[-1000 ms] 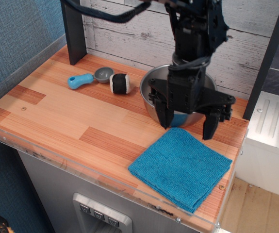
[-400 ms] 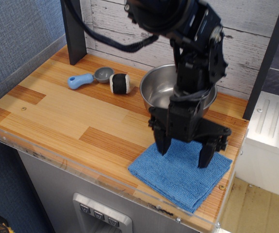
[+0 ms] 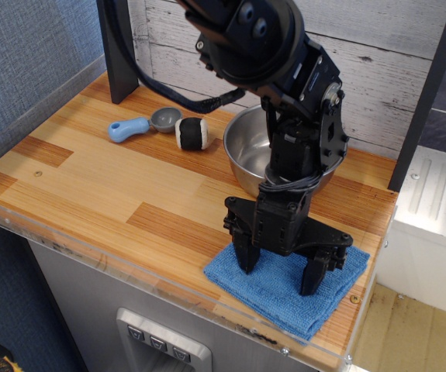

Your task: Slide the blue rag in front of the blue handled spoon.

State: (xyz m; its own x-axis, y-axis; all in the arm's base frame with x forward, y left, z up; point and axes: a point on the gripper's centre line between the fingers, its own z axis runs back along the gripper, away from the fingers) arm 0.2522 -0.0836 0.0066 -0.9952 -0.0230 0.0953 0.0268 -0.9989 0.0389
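- The bowl stands at the back of the table, against the plank wall; the arm hides most of its inside, and the part that shows holds nothing that can be made out.
- The rag lies flat at the table's front right corner, at about 6 o'clock from the bowl and just apart from it.
- The spoon lies at about 9 o'clock from the bowl, well apart from the rag, handle to the left and its grey scoop touching or just beside the roll.
- The roll sits between the spoon and the bowl, near the bowl's left rim.
- The gripper is over the rag with its two black fingers spread wide apart; both fingertips appear to press on the cloth, one near its left edge and one near its right, with nothing clamped between them.
- A second ago the gripper hung in front of the bowl, at the rag's far edge, clear of the cloth; since then it has come down and forward onto the rag.
- The rag's far corner, then pointing at the bowl, is now covered by the gripper; the cloth's near edges lie in the same place.
- Spoon, roll and bowl have not moved.
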